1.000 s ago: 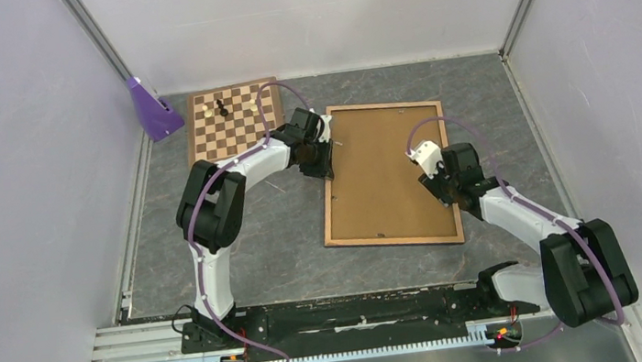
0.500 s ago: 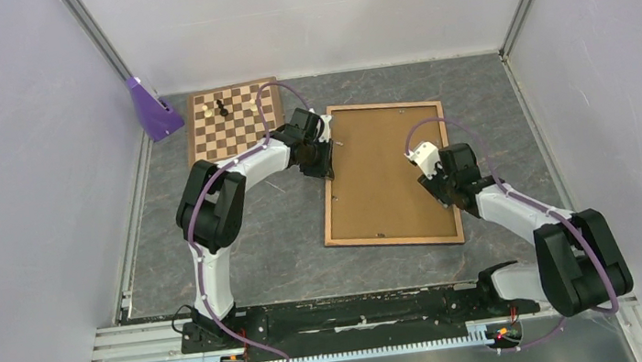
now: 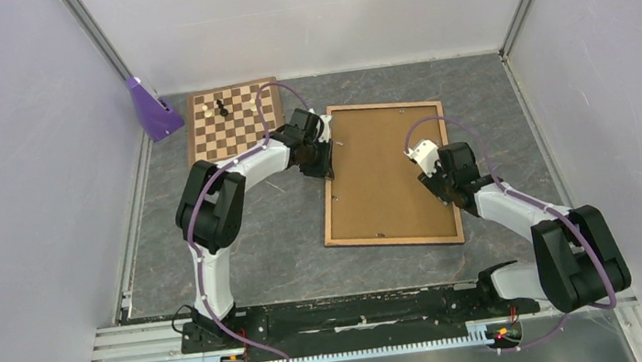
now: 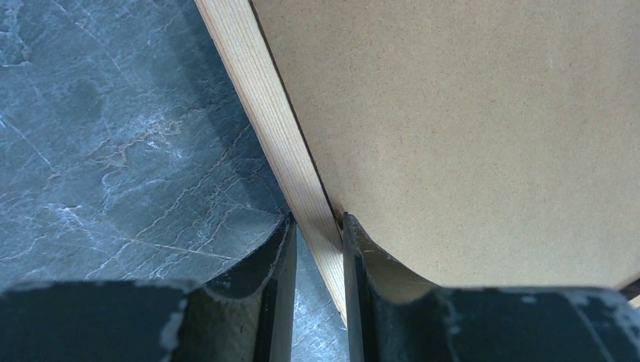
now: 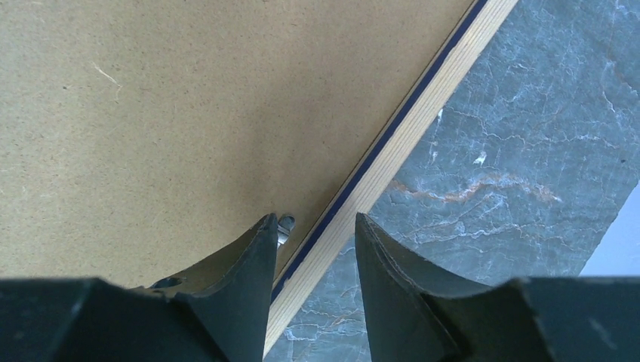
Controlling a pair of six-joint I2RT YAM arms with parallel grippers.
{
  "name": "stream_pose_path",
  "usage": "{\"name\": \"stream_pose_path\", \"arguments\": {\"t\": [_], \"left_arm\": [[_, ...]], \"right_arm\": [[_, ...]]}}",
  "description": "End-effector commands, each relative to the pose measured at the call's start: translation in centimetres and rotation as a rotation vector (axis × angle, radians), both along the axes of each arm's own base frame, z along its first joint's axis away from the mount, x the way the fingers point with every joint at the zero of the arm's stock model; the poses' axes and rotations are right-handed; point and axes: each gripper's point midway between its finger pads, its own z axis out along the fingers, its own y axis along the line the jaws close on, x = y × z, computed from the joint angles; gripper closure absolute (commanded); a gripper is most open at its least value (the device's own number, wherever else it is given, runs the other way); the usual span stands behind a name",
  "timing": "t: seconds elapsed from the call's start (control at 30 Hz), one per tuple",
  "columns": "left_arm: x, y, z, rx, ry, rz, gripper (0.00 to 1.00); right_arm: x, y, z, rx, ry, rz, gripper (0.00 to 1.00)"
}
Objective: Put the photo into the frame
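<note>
Light brown wood faces up: the frame [image 3: 394, 242] lies back-up on the grey worktop [image 3: 259, 235], with a brown backing board [image 3: 381, 174] set inside it. The left arm [image 3: 246, 164] reaches far forward. The left fingers [image 4: 264, 264] are narrowed onto the frame's left rail about midway along it, pinching it. The right arm [image 3: 514, 203] bends in from the right. The right fingers [image 5: 241, 264] stand apart astride the right rail, the inner one over the board, clear of the wood. Since a second ago the right elbow has swung slightly inward; the left arm and the frame have not moved.
</note>
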Motion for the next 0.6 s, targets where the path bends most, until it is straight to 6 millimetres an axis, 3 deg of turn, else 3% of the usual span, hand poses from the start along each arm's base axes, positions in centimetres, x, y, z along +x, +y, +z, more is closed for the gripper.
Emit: {"name": "stream_pose_path", "arguments": {"t": [0.0, 0.57], "left_arm": [[-0.3, -0.8, 0.3, -0.039, 0.002, -0.003, 0.98], [-0.4, -0.7, 0.1, -0.042, 0.007, 0.011, 0.98]], "right_arm": [[0.2, -1.2, 0.4, -0.053, -0.016, -0.026, 0.55], [-0.5, -2.3, 0.7, -0.104, -0.013, -0.047, 0.55]]}}
